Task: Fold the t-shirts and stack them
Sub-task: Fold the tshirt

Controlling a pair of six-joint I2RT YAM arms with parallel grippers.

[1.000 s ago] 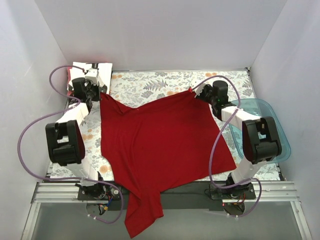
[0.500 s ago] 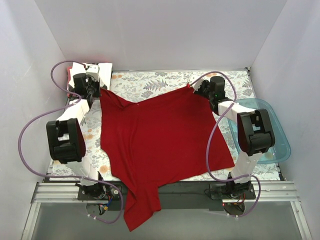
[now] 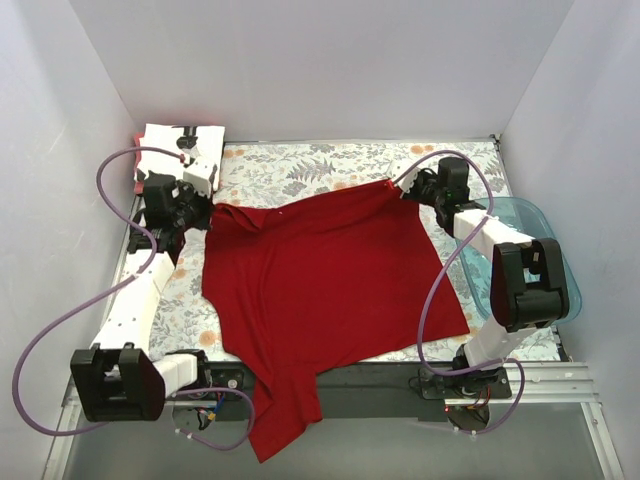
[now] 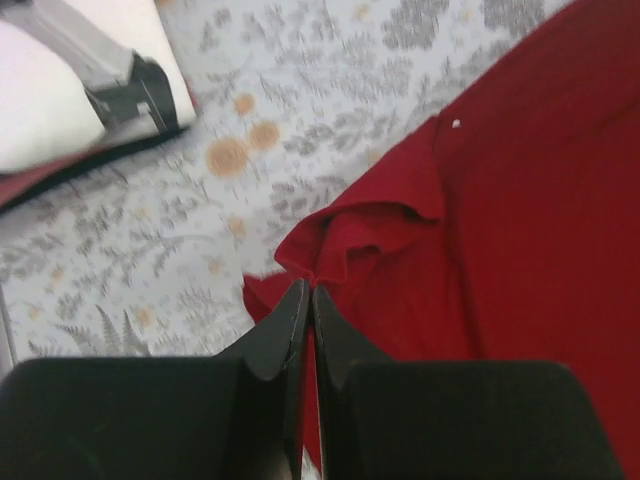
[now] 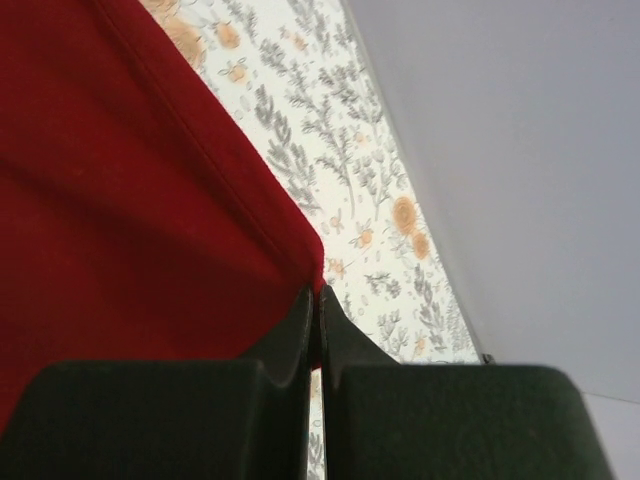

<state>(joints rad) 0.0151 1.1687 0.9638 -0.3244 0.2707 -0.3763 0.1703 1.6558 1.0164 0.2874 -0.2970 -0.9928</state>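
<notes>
The large dark red t-shirt (image 3: 330, 280) lies spread over the floral table cloth (image 3: 300, 165), one end hanging off the near edge. My left gripper (image 3: 205, 211) is shut on the shirt's bunched far-left corner; in the left wrist view (image 4: 305, 291) the tips pinch a red fold (image 4: 360, 240). My right gripper (image 3: 402, 188) is shut on the far-right corner, seen in the right wrist view (image 5: 318, 292) with the hem (image 5: 150, 200) taut. A folded white t-shirt (image 3: 160, 138) with black print sits at the far left, a reddish-pink edge (image 3: 136, 141) under it.
A translucent teal tub (image 3: 545, 250) stands at the right edge beside the right arm. White walls close the back and both sides. The folded white shirt (image 4: 60, 80) lies just beyond the left gripper. The arm bases sit on the metal rail (image 3: 340, 385) at the near edge.
My left gripper has pulled its corner toward the near side and inward, bunching the cloth; the left arm's elbow dropped. My right gripper shifted slightly right, still holding its corner.
</notes>
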